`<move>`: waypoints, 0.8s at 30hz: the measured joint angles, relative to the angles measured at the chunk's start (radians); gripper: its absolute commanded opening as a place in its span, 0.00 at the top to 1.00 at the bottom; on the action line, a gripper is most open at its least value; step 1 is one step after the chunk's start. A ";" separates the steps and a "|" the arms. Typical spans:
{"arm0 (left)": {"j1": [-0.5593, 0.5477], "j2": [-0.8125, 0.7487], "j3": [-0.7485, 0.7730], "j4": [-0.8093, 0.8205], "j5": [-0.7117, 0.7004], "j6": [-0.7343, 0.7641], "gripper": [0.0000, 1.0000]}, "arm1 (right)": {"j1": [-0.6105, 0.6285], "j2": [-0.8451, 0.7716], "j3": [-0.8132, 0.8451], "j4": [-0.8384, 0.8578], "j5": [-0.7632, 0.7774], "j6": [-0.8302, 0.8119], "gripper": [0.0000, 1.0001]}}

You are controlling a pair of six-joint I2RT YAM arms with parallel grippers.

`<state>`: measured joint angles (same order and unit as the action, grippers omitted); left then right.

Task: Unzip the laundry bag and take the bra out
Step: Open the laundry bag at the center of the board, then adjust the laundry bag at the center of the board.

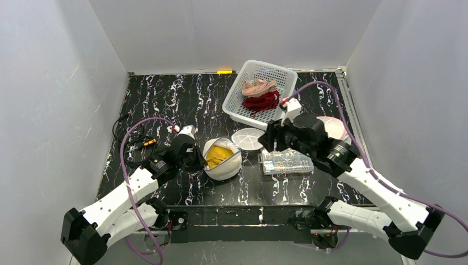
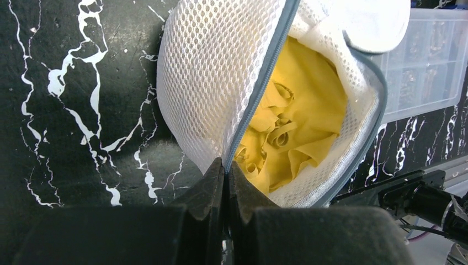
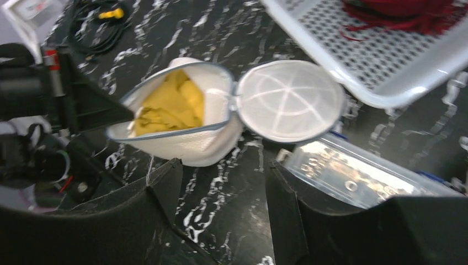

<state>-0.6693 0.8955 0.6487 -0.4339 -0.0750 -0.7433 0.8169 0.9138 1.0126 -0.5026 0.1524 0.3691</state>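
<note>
Red marks only on the small white tag [image 3: 25, 11] in the corner of the right wrist view, too blurred to read. Across the black marbled table [image 1: 165, 94], open room at the far left; closer to the left edge, a tangle of cables [image 1: 131, 144]. Toward the far right, a white basket [image 1: 236, 95] with a pink garment [image 1: 258, 86] and a red garment [image 1: 262, 102] inside. Just beside its near rim, the round flap [image 3: 290, 99] of the laundry bag [image 2: 209, 83], folded right back and flat on the table, close to a clear box [image 3: 353, 171] of small parts. Inside the unzipped bag, the yellow bra [image 2: 298, 110], bunched with straps curled, wholly within the grey zip rim. Left gripper [image 2: 226, 165] clamped tight on the bag's left edge, apparently on the zip seam itself, with the bra just beyond the tips. Right gripper [image 3: 222, 168] spread wide and holding nothing, above bare table between bag and box. From there, the bra ahead and toward the left arm, apart from both fingers
</note>
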 measured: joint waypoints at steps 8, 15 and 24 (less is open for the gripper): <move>0.000 0.000 0.001 -0.050 -0.018 0.025 1.00 | 0.145 0.274 0.004 0.225 -0.058 -0.007 0.44; 0.000 -0.002 0.001 -0.066 -0.022 0.026 1.00 | 0.225 0.568 0.100 0.308 -0.002 -0.069 0.56; 0.000 -0.010 0.001 -0.083 -0.050 0.007 1.00 | 0.327 0.637 0.077 0.331 0.098 -0.165 0.53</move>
<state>-0.6693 0.8856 0.6495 -0.5171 -0.1249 -0.7364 1.1439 1.5505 1.0897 -0.1715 0.2508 0.2039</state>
